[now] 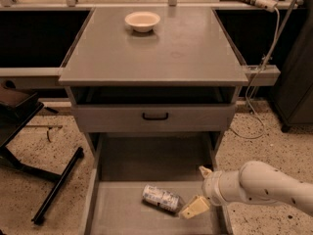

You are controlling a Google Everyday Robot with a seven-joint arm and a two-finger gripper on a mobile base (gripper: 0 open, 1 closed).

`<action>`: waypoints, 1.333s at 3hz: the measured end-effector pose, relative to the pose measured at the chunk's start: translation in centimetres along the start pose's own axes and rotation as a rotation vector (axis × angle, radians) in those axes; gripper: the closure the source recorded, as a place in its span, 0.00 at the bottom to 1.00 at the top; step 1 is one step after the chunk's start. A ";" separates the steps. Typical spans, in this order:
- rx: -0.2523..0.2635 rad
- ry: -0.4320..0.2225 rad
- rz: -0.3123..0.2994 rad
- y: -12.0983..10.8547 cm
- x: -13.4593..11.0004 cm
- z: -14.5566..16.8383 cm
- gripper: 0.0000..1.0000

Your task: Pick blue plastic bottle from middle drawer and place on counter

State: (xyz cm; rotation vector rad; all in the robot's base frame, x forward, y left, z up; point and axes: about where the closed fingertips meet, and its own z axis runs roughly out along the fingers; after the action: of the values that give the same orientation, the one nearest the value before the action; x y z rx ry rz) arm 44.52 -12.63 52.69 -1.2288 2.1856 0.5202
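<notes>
The blue plastic bottle [161, 198] lies on its side on the floor of the open middle drawer [122, 212], near the front, cap end pointing right. My gripper [199, 189] reaches in from the right on a white arm and hangs just right of the bottle's cap end. Its cream fingers [194, 207] are spread apart, and the lower one is close to the bottle's cap. Nothing is held. The grey counter [161, 48] is above, at the top of the cabinet.
A shallow cream bowl [142, 21] sits at the back of the counter. A closed grey drawer front with a black handle [155, 116] is above the open drawer. A black stand's legs [54, 185] lie on the speckled floor at left. Cables [259, 92] hang at right.
</notes>
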 end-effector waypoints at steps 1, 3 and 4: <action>0.000 0.000 0.000 0.0 0.0 0.0 0.00; -0.018 0.036 0.100 1.3 4.4 4.5 0.00; 0.020 0.052 0.168 1.5 5.8 8.4 0.00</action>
State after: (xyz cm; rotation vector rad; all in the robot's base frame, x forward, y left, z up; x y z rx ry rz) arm 43.25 -10.73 42.61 -1.0644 2.3459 0.5377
